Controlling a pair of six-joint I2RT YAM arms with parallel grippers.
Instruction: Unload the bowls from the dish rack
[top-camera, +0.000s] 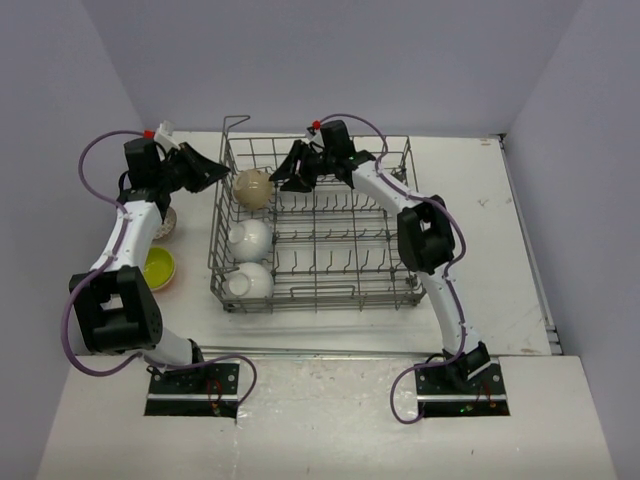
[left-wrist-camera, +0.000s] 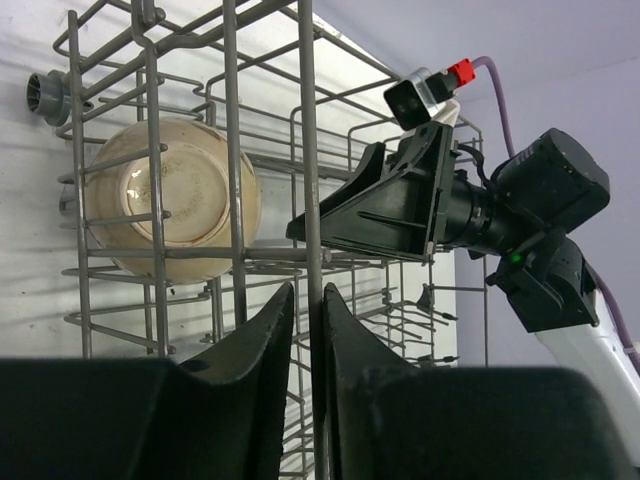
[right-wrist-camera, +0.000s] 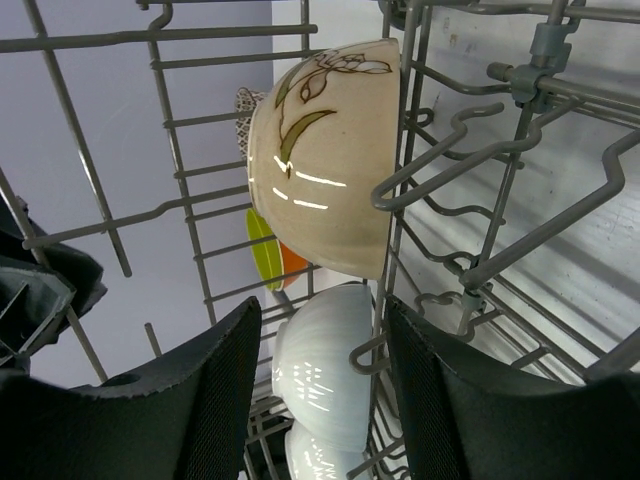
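The grey wire dish rack holds three bowls on edge along its left side: a beige flowered bowl, a white bowl and a second white bowl. My left gripper is at the rack's left wall. In the left wrist view its fingers are closed around an upright rack wire, with the beige bowl just behind the wall. My right gripper is inside the rack and open. It faces the beige bowl and the first white bowl, holding nothing.
A yellow-green bowl sits on the table left of the rack. A patterned bowl lies partly under my left arm. Upright tines crowd the right gripper. The rack's right half holds no dishes.
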